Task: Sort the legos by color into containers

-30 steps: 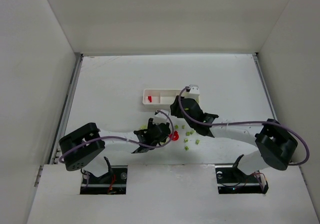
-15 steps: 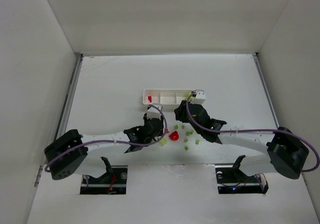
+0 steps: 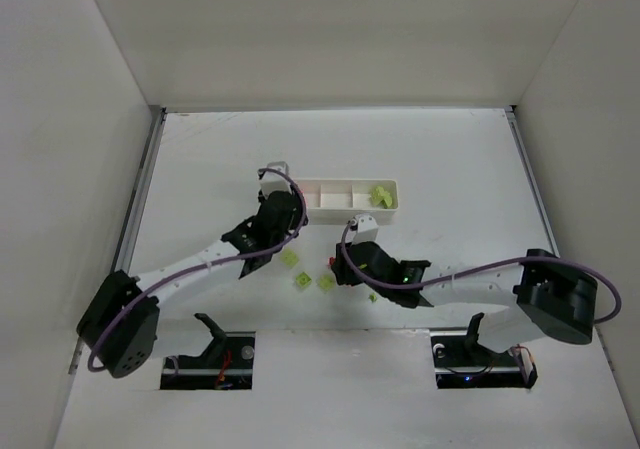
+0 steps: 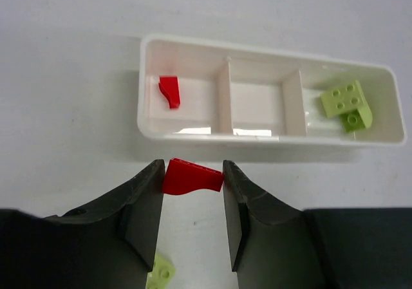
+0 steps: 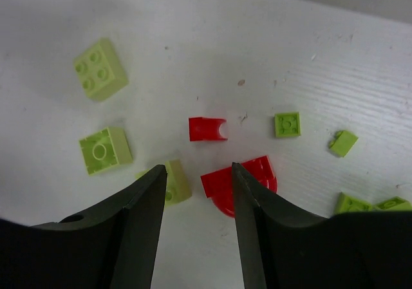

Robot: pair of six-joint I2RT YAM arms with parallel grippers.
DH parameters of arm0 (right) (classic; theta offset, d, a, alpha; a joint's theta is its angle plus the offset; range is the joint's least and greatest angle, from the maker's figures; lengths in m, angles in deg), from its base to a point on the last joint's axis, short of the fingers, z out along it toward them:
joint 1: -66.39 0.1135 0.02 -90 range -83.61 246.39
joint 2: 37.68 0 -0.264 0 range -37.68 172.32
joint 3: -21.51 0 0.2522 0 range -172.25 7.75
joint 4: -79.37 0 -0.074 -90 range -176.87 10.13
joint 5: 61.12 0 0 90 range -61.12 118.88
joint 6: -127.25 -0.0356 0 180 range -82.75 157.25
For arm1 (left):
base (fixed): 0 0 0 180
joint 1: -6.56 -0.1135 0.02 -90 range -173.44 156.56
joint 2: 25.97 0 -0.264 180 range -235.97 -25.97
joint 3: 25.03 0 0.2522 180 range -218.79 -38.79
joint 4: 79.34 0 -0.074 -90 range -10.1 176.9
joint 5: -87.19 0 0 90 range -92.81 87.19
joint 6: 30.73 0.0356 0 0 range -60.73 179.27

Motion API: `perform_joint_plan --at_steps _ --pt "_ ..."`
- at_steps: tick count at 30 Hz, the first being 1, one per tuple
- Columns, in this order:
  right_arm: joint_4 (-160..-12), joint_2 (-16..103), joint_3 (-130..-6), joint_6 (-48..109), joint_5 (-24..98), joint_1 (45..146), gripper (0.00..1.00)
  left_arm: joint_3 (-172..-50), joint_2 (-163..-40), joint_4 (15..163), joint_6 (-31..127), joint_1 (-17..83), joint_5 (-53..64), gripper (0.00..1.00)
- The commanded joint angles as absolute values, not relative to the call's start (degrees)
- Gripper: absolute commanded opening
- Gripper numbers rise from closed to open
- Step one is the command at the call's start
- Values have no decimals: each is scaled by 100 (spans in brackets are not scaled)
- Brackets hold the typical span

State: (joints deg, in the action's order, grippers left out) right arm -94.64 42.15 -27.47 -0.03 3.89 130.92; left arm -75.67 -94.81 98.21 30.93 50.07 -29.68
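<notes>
The white tray [image 4: 270, 138] has three compartments. A red lego [image 4: 169, 91] lies in its left one and two yellow-green legos [image 4: 346, 102] in its right one. My left gripper [image 4: 192, 173] is shut on a red lego [image 4: 192, 177], held just short of the tray's near wall by the left compartment. In the top view the left gripper [image 3: 288, 212] is at the tray's [image 3: 340, 181] left end. My right gripper [image 5: 196, 170] is open and empty over two red legos: a small one [image 5: 207, 129] and a rounded one [image 5: 252, 173].
Several yellow-green legos lie loose around the right gripper [image 3: 342, 265], such as one far left [image 5: 100, 69], one beside the left finger [image 5: 175, 181] and one at right [image 5: 287, 124]. Others show in the top view [image 3: 300, 281]. White walls enclose the table.
My left gripper has moved from the pile up to the tray's left end with a red lego. My right gripper has left the tray's right end and come back over the pile.
</notes>
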Motion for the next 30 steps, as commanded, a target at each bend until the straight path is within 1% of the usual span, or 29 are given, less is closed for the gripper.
perform_joint_plan --at_steps 1,5,10,13,16,18,27,30 --pt "-9399 4466 -3074 86 410 13235 51 -8193 -10083 9886 3106 4573 -2514 24" --pt "-9338 4721 -3232 77 331 13297 50 -8676 -10778 9947 3158 4317 -2347 24" --pt "-9390 4862 -3338 95 243 13288 50 -9107 -11341 9921 3272 4220 -2347 24" --pt "-9294 4968 -3452 139 190 13297 51 -9301 -11666 9903 3281 4193 -2346 26" --pt "-9179 5099 -3593 183 146 13297 51 -9433 -11939 9894 3290 4176 -2373 30" --pt "-9171 5187 -3645 253 103 13297 51 -9451 -12010 9929 3273 4167 -2382 35" --pt "-9065 5477 -3962 332 -65 13191 50 -9293 -11685 10000 3229 4114 -2382 51" --pt "-9039 5670 -4102 350 -65 13191 47 -9214 -11457 10000 3211 4123 -2373 51"
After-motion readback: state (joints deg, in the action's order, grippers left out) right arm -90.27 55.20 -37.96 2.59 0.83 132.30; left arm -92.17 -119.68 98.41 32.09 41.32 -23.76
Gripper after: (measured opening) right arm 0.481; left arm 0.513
